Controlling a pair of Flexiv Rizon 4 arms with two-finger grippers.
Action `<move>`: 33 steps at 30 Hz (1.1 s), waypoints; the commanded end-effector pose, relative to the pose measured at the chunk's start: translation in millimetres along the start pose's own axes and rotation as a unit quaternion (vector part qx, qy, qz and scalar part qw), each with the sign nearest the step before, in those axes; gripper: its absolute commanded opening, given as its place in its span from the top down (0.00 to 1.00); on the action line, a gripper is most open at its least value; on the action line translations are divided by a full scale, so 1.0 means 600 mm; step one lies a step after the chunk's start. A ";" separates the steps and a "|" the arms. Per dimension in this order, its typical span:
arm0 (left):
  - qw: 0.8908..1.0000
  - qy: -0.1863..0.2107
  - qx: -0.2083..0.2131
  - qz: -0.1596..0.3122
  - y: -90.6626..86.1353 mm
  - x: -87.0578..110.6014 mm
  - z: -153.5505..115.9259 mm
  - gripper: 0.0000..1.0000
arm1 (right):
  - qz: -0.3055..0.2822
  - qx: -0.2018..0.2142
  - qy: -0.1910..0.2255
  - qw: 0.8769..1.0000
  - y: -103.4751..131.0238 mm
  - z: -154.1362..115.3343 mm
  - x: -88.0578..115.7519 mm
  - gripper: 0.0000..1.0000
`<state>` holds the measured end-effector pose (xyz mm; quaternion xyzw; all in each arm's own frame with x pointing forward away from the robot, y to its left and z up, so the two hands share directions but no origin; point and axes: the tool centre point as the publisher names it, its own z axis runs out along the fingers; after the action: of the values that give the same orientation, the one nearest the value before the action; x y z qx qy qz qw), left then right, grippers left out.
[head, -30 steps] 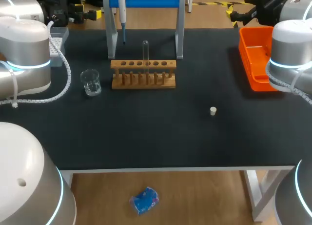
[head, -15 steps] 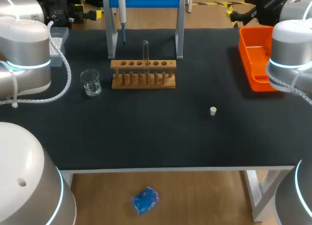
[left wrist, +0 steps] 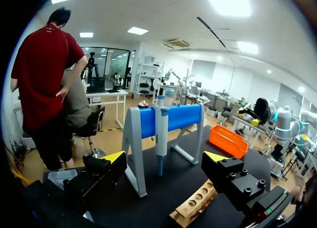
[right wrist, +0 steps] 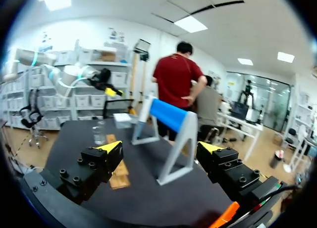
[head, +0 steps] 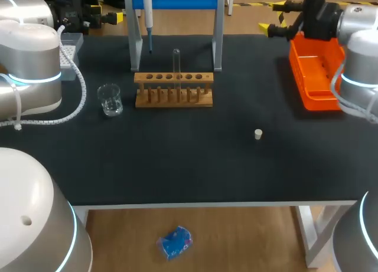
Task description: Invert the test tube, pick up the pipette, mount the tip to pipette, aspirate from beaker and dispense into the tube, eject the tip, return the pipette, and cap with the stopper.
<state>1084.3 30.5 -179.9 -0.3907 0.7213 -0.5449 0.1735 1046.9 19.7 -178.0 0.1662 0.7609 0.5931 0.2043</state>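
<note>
The right gripper has swung leftward at the far end of the orange bin, fingers spread. The left gripper is also spread. The test tube stands unmoved in the wooden rack.

It was a laboratory bench. On the black table a wooden rack held a glass test tube. A beaker sat to its left, and a pipette hung from a blue-topped stand at the far side.
</note>
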 end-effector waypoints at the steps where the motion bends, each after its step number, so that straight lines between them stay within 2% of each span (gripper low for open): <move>1: 1.000 -0.001 0.004 0.001 0.003 0.001 0.000 0.00 | -0.015 -0.025 0.028 0.999 -0.007 -0.009 0.040 0.00; 4: 1.000 -0.001 0.004 0.001 0.003 0.001 0.000 0.00 | -0.038 -0.023 0.049 0.998 -0.013 -0.009 0.074 0.00; 14: 1.000 -0.001 0.004 0.001 0.003 0.001 0.000 0.00 | -0.038 -0.023 0.049 0.998 -0.013 -0.009 0.074 0.00; 18: 0.995 0.067 0.006 0.071 0.000 0.079 -0.033 0.00 | -0.038 -0.023 0.049 0.998 -0.013 -0.009 0.074 0.00; 20: 0.992 0.087 0.005 0.094 0.007 0.114 -0.050 0.00 | -0.038 -0.023 0.049 0.998 -0.013 -0.009 0.074 0.00; 23: 0.988 0.104 -0.003 0.117 0.021 0.151 -0.074 0.00 | -0.038 -0.023 0.049 0.998 -0.013 -0.009 0.074 0.00; 26: 0.984 0.123 -0.015 0.129 0.036 0.173 -0.088 0.00 | -0.038 -0.023 0.049 0.998 -0.013 -0.009 0.074 0.00; 27: 0.984 0.118 -0.026 0.134 0.041 0.176 -0.088 0.00 | -0.038 -0.023 0.049 0.998 -0.013 -0.009 0.074 0.00; 33: 0.984 0.118 -0.026 0.134 0.041 0.176 -0.088 0.00 | -0.038 -0.023 0.049 0.998 -0.013 -0.009 0.074 0.00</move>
<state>975.8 -15.9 -168.7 -0.2285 0.7953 -0.5411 0.1502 1006.0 35.0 -189.0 0.1031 0.7619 0.6097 0.1928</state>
